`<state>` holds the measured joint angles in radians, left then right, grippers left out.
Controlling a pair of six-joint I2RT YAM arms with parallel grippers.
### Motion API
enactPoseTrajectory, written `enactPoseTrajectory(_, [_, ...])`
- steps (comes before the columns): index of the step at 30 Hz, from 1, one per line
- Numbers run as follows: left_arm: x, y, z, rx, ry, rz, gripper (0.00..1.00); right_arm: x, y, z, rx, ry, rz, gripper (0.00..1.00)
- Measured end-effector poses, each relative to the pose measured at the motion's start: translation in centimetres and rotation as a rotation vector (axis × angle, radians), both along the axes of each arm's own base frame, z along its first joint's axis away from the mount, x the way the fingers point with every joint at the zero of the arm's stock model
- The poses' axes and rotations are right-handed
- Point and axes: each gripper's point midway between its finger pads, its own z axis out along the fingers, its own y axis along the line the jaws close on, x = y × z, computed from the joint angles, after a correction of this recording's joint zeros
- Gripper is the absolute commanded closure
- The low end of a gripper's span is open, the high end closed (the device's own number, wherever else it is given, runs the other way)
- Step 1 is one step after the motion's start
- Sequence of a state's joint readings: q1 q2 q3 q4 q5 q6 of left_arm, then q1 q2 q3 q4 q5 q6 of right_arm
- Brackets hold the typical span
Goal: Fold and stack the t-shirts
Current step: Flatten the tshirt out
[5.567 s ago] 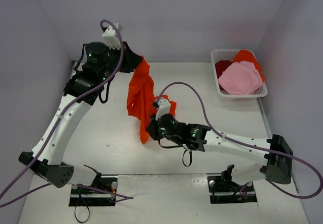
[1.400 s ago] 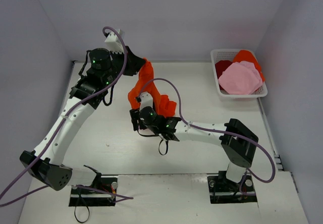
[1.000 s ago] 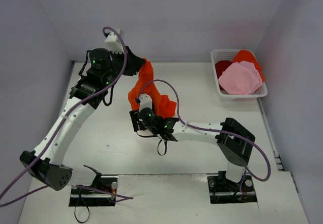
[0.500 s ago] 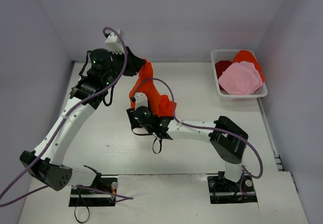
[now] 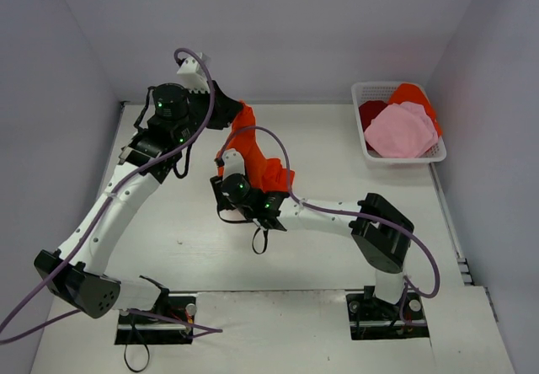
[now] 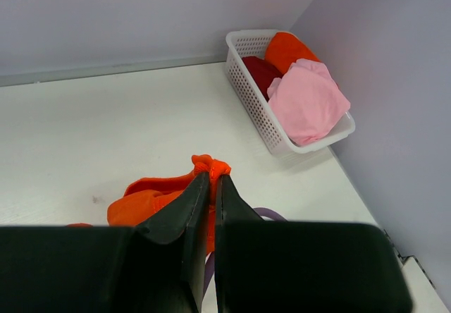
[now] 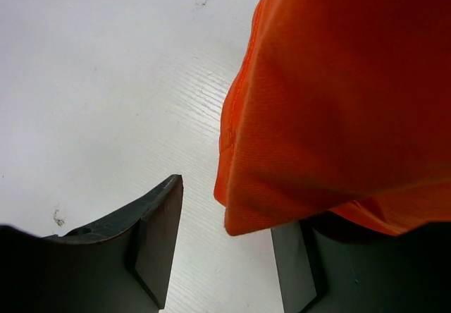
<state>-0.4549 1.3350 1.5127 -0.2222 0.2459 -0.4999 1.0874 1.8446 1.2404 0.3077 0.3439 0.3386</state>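
Above the rear middle of the surface [image 5: 185, 222], the left pincer [image 6: 211, 180] is pressed together on a bunched bit of the orange-red t-shirt [image 5: 268, 170], which hangs down to a heap. Lower down, the right pincer [image 7: 224, 218] is spread, with the shirt's hem draped over one finger and nothing pinched; I'd seat the hem fully between the fingers before pinching, then draw away from the left to spread the cloth. Other t-shirts [image 5: 400, 131] sit in the white basket [image 5: 367, 151], far right.
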Motion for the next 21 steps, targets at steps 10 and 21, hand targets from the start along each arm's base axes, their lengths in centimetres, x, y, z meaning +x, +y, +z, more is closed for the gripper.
enactPoseTrajectory(10, [0.01,-0.02,0.07,-0.002,-0.003,0.0,1.0,0.0,-0.31,-0.2,-0.014,0.006,-0.01,0.56])
enactPoseTrajectory(21, [0.02,-0.01,0.06,-0.001,-0.002,0.0,1.0,-0.04,-0.26,-0.2,0.0,0.016,-0.02,0.88])
